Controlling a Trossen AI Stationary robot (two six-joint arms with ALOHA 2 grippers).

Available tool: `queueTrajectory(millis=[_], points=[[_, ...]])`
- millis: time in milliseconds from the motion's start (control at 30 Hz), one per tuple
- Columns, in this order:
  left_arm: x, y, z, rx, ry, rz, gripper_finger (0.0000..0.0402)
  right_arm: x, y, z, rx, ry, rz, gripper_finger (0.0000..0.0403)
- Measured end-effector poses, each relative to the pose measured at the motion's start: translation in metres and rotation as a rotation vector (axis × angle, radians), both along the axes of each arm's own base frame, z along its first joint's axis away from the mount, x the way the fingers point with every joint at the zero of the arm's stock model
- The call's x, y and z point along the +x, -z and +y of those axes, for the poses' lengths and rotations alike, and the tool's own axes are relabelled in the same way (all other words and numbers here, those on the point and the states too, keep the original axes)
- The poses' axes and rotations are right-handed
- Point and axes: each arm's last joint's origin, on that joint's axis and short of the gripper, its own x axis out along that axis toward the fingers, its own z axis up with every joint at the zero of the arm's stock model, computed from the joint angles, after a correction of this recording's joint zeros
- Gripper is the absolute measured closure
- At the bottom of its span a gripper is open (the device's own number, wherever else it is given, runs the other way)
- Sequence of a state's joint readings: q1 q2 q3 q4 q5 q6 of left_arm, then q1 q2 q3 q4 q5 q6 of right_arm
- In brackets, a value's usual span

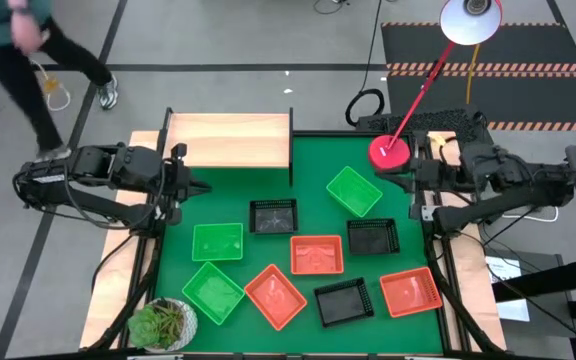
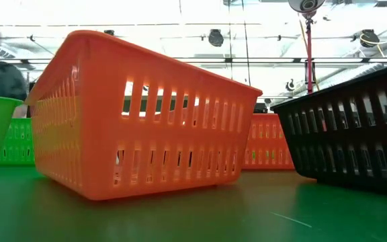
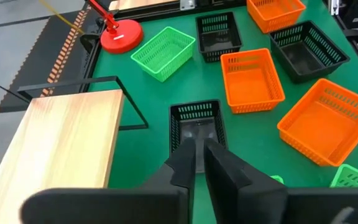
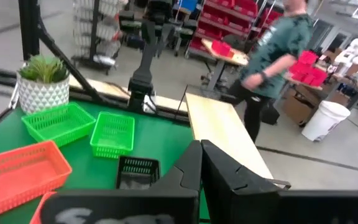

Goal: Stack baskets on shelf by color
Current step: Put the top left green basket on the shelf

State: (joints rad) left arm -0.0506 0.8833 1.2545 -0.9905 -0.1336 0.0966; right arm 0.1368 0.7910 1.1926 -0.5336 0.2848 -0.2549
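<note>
Orange basket [image 2: 143, 117] looms closest; nine baskets lie scattered on the mat [image 1: 308, 160]. Shelf [image 1: 231, 140] bare at far-left corner. Left gripper [image 1: 190, 183], slightly open, and right gripper [image 1: 420, 185], pressed together, wait at the side edges.

A potted plant [image 1: 163, 323] is sitting at the lower left of the high view, on the corner of the green mat [image 1: 308, 160]. A red-based desk lamp [image 1: 390, 152] is standing at the mat's upper right, its white shade [image 1: 470, 20] leaning toward the top edge. A person [image 1: 28, 50] is walking across the upper left.
</note>
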Motion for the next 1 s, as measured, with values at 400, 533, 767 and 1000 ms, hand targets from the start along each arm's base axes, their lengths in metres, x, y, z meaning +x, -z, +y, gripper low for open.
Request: queueTrajectory(millis=[400, 533, 767, 1000], points=[[0.016, 0.017, -0.016, 0.008, 0.055, 0.169, 0.0314, 0.036, 0.022, 0.005, 0.074, 0.031, 0.143, 0.0403], [0.030, 0.032, -0.028, 0.028, 0.099, 0.309, 0.0314, 0.045, 0.048, 0.006, 0.079, 0.034, 0.168, 0.0403], [0.043, 0.074, -0.044, 0.032, 0.098, 0.605, 0.0314, 0.056, 0.089, 0.008, 0.078, 0.034, 0.173, 0.0403], [0.039, 0.111, -0.064, 0.079, 0.243, 0.787, 0.0313, 0.057, 0.108, 0.008, 0.068, 0.033, 0.201, 0.0403]])
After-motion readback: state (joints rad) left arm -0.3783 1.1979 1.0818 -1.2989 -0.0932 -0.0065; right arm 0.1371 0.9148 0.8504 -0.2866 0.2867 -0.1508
